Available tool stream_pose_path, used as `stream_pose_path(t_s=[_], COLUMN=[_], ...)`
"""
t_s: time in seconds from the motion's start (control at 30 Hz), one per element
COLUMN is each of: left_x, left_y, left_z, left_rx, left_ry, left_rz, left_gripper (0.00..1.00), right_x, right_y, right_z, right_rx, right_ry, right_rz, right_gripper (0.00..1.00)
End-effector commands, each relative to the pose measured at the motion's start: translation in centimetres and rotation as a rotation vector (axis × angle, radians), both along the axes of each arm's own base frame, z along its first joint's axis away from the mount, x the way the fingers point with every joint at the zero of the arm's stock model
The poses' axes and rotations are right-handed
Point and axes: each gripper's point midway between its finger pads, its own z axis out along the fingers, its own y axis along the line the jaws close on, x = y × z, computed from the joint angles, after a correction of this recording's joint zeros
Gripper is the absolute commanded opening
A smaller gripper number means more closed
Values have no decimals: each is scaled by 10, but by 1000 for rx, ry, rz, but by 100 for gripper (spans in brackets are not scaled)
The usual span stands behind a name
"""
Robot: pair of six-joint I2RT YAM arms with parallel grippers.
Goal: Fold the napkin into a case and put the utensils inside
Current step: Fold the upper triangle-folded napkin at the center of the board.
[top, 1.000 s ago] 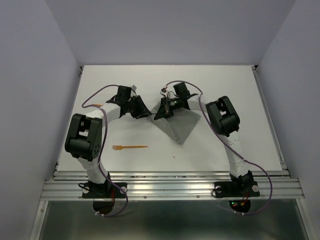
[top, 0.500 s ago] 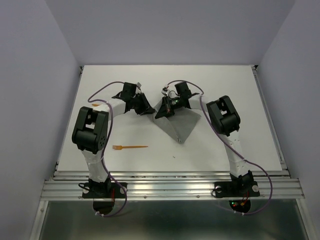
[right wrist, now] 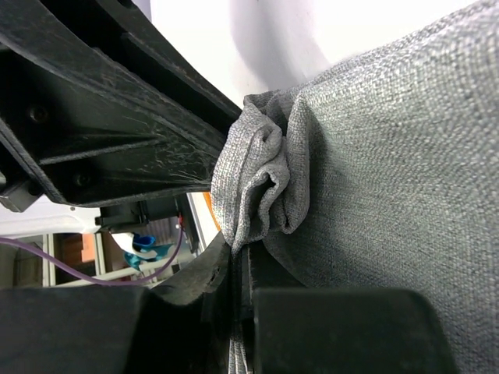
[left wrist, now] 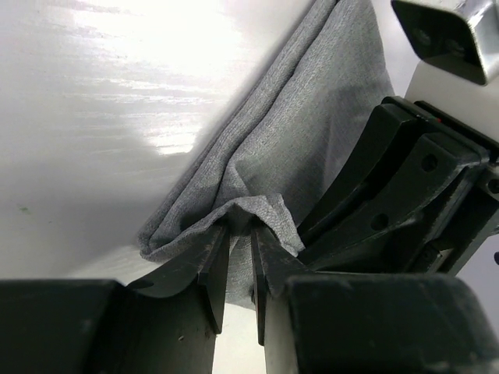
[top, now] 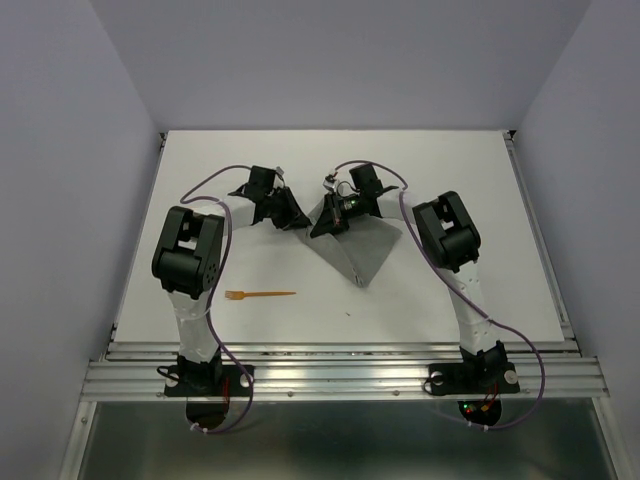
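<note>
The grey napkin point(top: 362, 245) lies folded into a rough rectangle at mid-table, one corner toward me. Its upper left corner is bunched up between both grippers. My left gripper point(top: 299, 221) comes in from the left. In the left wrist view the left gripper point(left wrist: 240, 230) has its narrow-set jaws pinching a fold of the napkin point(left wrist: 312, 117). My right gripper point(top: 322, 228) is shut on the same corner; in the right wrist view the right gripper point(right wrist: 238, 248) clamps layered edges of the napkin point(right wrist: 390, 156). An orange fork point(top: 258, 294) lies apart at front left. No case has been formed.
The white table point(top: 450, 160) ends in a metal rail point(top: 340, 352) at the front, with grey walls on three sides. The two grippers nearly touch; the right gripper's black fingers point(left wrist: 390, 179) crowd the left wrist view. A tiny speck point(top: 349, 315) lies near the front.
The left arm swung right toward the napkin's upper left corner and its jaws narrowed onto the cloth. The right arm, napkin body and fork stayed put.
</note>
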Motion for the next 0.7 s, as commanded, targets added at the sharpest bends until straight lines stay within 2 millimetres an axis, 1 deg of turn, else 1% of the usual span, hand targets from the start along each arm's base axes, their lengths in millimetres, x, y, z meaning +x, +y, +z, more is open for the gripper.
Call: stream_pose_path(t_s=[0.0, 0.07, 0.1, 0.13, 0.23, 0.27, 0.3, 0.4, 0.43, 0.47, 0.53, 0.6, 0.63, 0.67], left_x=[21, 22, 22, 21, 16, 16, 15, 11, 10, 10, 9, 9, 9, 8], left_y=[-12, -12, -12, -9, -3, -1, 0, 2, 3, 3, 4, 5, 5, 5], left_z=[24, 20, 17, 7, -8, -12, -15, -21, -24, -25, -28, -29, -30, -30], left_rx=[-51, -47, -43, -21, 11, 24, 27, 36, 40, 43, 46, 48, 50, 51], left_ry=[-90, -80, -70, -41, 8, 10, 20, 34, 40, 41, 49, 51, 51, 52], left_rz=[-3, 1, 6, 20, 42, 52, 59, 60, 61, 63, 65, 71, 71, 70], left_gripper=[28, 28, 28, 28, 28, 28, 28, 28, 28, 28, 28, 28, 28, 28], right_x=[8, 8, 8, 8, 6, 6, 6, 4, 4, 3, 1, -8, -10, -14], right_y=[3, 3, 2, 2, -2, -3, -4, -9, -11, -14, -18, -24, -26, -29], right_z=[8, 7, 8, 10, 12, 13, 22, 24, 29, 28, 33, 27, 30, 28], right_rx=[16, 12, 10, 5, -15, -25, -24, -63, -77, -95, -111, -136, -142, -154], right_ry=[-26, -28, -31, -36, -52, -63, -87, -114, -130, -135, -158, -146, -160, -159], right_rz=[-5, -7, -10, -16, -34, -45, -48, -64, -76, -78, -89, -85, -91, -92], right_gripper=[10, 21, 25, 31, 49, 56, 64, 69, 70, 70, 70, 70, 69, 69])
